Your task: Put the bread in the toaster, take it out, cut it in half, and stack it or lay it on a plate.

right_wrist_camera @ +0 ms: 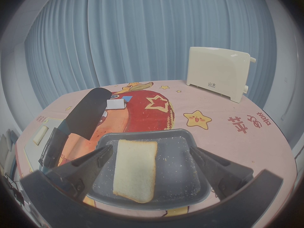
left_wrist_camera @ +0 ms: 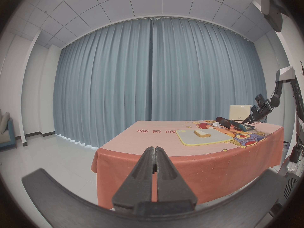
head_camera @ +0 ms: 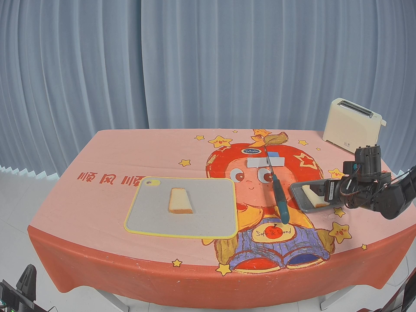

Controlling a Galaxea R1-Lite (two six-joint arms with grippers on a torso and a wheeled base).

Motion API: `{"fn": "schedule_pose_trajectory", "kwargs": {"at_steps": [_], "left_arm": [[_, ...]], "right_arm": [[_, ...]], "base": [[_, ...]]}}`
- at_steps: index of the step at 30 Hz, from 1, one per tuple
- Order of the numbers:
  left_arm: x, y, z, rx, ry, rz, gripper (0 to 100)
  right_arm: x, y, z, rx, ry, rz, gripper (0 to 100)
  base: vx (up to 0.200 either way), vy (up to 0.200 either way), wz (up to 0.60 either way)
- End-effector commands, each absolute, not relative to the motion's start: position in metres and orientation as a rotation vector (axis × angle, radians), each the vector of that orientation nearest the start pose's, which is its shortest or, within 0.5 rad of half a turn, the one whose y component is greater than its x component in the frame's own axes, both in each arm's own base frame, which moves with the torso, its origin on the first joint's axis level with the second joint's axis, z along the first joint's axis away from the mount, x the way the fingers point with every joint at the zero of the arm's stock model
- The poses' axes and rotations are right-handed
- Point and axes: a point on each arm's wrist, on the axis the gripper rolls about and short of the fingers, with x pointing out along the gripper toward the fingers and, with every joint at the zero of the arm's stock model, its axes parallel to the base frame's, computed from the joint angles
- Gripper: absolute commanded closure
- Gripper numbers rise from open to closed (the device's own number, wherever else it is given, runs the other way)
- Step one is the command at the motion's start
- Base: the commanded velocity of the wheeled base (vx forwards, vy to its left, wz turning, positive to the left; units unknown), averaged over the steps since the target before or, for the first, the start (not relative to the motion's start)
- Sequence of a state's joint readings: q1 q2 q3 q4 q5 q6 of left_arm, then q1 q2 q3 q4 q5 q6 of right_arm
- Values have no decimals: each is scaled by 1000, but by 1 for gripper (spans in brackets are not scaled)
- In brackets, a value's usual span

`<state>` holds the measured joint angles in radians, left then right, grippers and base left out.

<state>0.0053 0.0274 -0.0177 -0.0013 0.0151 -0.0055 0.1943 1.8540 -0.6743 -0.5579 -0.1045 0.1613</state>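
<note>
**A:** Left fingers (left_wrist_camera: 144, 171)?
**B:** Pressed together, holding nothing, off the surface, well left of the board (head_camera: 143, 222).
**A:** Bread?
**B:** One half (head_camera: 180, 201) lies flat on the board. Another piece (right_wrist_camera: 136, 168) lies on the plate (right_wrist_camera: 142, 132), well right of the board, beyond the knife (head_camera: 277, 187).
**A:** Right fingers (right_wrist_camera: 85, 168)?
**B:** Spread wide, flanking the plate; contact unconfirmed.
**A:** Handling?
**B:** Judged light, soft and crumbly. Take it gently by opposite crust edges, as a hard pinch would likely crush it.

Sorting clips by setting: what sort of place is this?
Probably a staged test room, not a home kitchen: floor-length curtains wall it off, an office-style tiled ceiling hangs above, and the toaster sits on a lone cloth-covered table.
</note>
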Motion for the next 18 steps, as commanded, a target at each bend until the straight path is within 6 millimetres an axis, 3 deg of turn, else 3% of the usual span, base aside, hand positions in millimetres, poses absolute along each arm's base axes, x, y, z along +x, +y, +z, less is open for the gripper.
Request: {"fn": "schedule_pose_trajectory", "kwargs": {"at_steps": [1,9,14,18], "left_arm": [[-21,0,76,-6,28,22,100],[-21,0,76,-6,28,22,100],[-21,0,76,-6,28,22,100],[-21,0,76,-6,28,22,100]], "right_arm": [[297,56,97,64,615,38,0],[288,60,113,65,567,59,0],[267,66,138,69,487,100,0],[255,74,147,61,464,127,0]], "base": [[0,0,0],[0,0,0],[0,0,0],[0,0,0]]}}
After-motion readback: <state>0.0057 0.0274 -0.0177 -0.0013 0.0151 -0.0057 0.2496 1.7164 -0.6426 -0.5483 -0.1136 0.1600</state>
